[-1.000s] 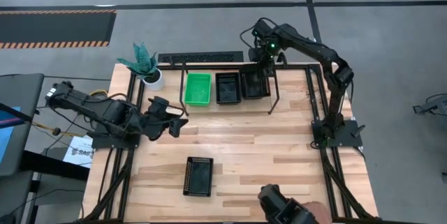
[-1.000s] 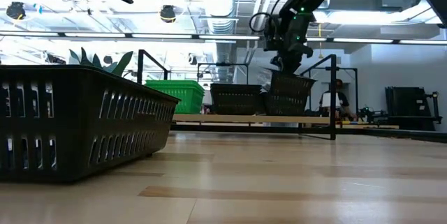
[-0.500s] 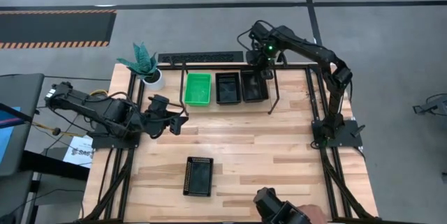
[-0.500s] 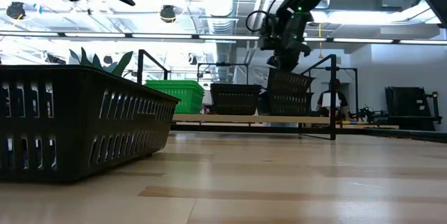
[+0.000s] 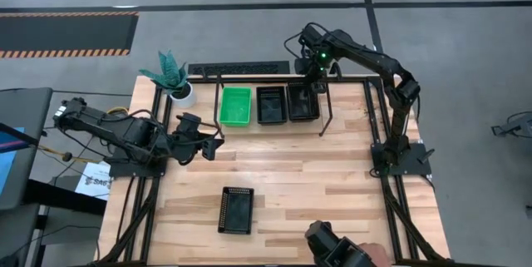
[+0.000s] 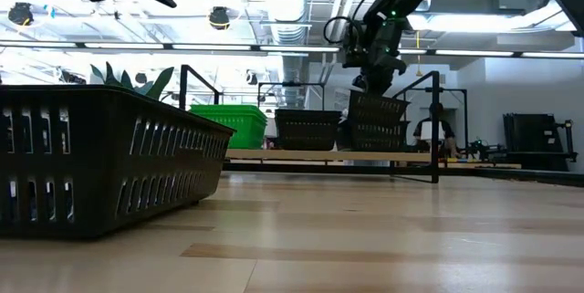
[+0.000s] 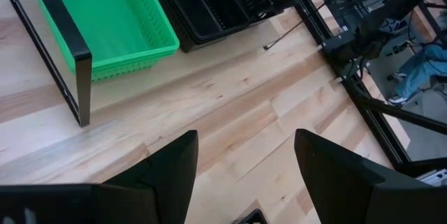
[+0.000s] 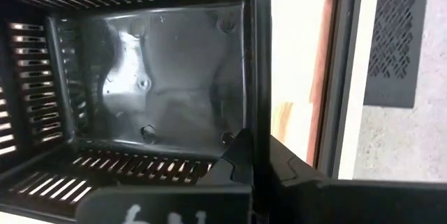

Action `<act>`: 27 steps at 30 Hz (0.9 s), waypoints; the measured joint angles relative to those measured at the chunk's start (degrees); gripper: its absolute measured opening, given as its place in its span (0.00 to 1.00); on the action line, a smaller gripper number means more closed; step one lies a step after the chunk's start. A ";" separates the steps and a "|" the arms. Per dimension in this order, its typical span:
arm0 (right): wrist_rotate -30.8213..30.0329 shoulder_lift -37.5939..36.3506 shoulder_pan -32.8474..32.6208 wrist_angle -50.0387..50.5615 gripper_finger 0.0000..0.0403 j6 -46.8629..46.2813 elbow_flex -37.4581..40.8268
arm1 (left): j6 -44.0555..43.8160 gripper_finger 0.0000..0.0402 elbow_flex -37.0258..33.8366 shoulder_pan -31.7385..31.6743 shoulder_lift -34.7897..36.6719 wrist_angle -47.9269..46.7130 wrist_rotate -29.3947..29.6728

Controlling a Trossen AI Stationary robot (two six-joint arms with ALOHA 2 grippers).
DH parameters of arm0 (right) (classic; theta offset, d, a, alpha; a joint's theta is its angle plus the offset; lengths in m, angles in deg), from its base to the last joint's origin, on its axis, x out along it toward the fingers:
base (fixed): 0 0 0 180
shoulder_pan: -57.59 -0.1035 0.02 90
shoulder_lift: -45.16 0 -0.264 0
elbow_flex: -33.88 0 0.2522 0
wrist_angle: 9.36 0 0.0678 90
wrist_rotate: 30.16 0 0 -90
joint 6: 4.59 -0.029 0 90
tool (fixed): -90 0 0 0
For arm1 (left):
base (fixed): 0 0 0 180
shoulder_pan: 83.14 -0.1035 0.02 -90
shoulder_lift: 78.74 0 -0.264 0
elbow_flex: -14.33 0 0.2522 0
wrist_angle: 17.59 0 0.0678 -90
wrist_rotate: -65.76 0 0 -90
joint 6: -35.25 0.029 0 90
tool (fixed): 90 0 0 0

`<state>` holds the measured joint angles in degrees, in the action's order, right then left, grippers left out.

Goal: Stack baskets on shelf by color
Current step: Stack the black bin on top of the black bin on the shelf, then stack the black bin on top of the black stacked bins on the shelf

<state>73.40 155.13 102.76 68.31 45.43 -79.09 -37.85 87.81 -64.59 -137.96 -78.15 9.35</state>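
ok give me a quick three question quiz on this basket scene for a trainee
1. True or false: the green basket sits at the plant end of the row on the shelf.
2. Multiple choice: which hand is shut on the rim of a black basket? A) left hand B) right hand C) neither
3. Fill in: one lone black basket lies on the table, nearer the ____ arm's side.

Key: 1 true; 2 B, it grips the tilted black basket at the row's end, while the left hand is open above the table; 3 left.
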 joint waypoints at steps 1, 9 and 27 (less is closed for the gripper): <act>-0.10 0.00 0.04 0.21 0.03 0.10 0.17 | 0.00 0.56 0.00 0.00 0.00 0.00 -0.01; -0.35 0.00 0.46 -0.58 0.09 0.87 0.19 | -0.14 0.56 0.00 0.00 0.00 0.00 -0.01; -0.35 0.00 0.58 -1.82 0.21 1.48 0.19 | -0.22 0.56 0.00 0.00 0.00 -0.02 0.01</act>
<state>73.05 155.13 103.34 66.48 46.91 -78.90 -38.07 87.81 -64.59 -137.96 -78.18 9.37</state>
